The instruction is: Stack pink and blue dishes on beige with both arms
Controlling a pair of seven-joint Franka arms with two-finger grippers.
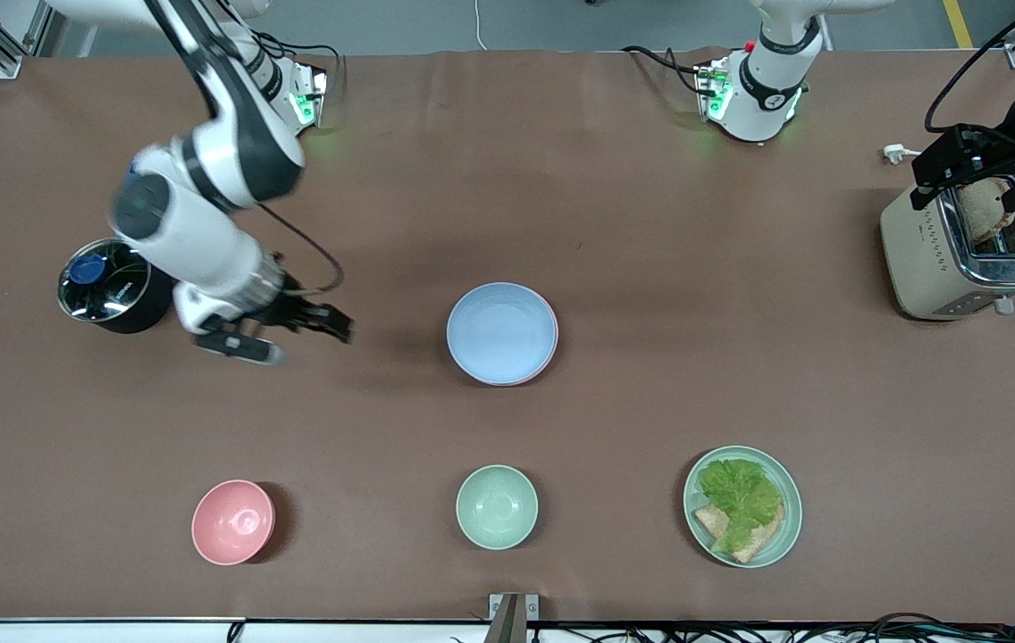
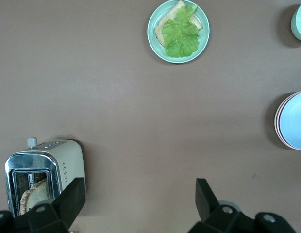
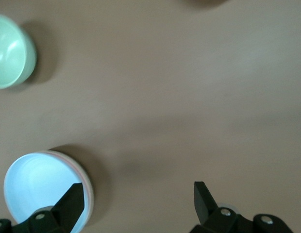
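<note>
1. Nearest the front camera runs a row of three: a small pink bowl (image 1: 233, 521) toward the right arm's end, a pale green bowl (image 1: 497, 506) in the middle, and a pale green plate (image 1: 784, 539) bearing lettuce and bread toward the left arm's end.
2. Farther back, mid-table, sits the blue plate (image 1: 501, 333) on top of the pink plate (image 2: 277, 118) — only a thin pink rim shows beneath it. Whether the beige plate lies under them cannot be told; the stack hides it.
3. The right gripper (image 1: 280, 338) hangs over bare table between the stack and a dark metal canister (image 1: 109, 287), its fingers spread wide and holding nothing.
4. Farthest back, at the left arm's end, the left gripper (image 1: 972, 174) hovers over a toaster (image 1: 959, 250) with a slice of bread in its slot — fingers wide apart in the left wrist view, empty.
</note>
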